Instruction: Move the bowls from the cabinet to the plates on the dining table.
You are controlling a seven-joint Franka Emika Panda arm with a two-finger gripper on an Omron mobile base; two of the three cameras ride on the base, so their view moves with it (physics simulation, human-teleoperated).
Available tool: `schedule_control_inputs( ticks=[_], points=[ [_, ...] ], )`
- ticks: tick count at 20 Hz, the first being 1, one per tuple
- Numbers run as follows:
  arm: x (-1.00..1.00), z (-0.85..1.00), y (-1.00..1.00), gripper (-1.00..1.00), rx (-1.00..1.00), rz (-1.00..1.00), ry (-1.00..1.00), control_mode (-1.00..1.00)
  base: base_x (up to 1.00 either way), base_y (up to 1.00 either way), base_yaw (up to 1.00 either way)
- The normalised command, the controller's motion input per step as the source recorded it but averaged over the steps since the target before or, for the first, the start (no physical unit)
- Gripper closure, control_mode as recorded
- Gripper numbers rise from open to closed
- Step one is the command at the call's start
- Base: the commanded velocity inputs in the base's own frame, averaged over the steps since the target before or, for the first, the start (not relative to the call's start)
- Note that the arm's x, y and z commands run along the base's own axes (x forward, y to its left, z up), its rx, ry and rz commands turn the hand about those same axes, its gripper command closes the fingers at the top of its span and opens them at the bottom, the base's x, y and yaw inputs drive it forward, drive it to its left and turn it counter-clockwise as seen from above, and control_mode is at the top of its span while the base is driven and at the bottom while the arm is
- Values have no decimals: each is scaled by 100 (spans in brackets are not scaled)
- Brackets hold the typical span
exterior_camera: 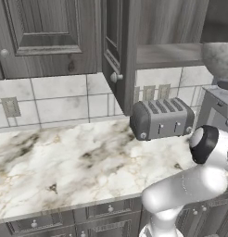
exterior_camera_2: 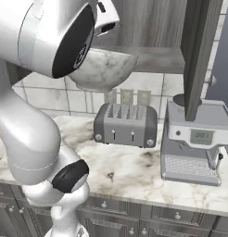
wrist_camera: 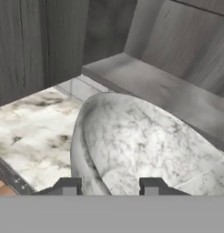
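The claw (wrist_camera: 107, 184) is seen closed part-way over the near rim of a marble bowl (wrist_camera: 145, 145), one fingertip outside the wall and one inside, so the bowl is judged to be pinched by its rim and carried. The rim is taken because the bowl is far too wide to be spanned whole. The bowl is held clear of the cabinet shelf (wrist_camera: 164, 88), just in front of its edge and tilted, with nothing under it; it appears to have been lifted out so that it can be carried off. Relative to the toaster (exterior_camera_2: 126, 124), the bowl (exterior_camera_2: 103, 69) hangs above and slightly left, well apart from it. The cabinet door (exterior_camera_2: 199, 51) stands open above the coffee machine (exterior_camera_2: 197, 141), right of the toaster. The marble bench (exterior_camera: 65, 162) is spread below the toaster.
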Motion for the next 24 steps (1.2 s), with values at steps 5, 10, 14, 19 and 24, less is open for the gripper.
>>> schedule_control_inputs(
  ticks=[5,10,14,19,24],
  points=[
    [-99,-4,42,100,-3,14,-9,-100,0,0,0],
    [-37,0,51,100,0,3,0,-100,0,0,0],
    [4,0,40,100,-3,-2,0,-100,0,0,0],
    [32,-11,13,100,-9,-13,0,-100,0,0,0],
    [6,-30,8,100,-7,-12,0,-100,0,0,0]
  ],
)
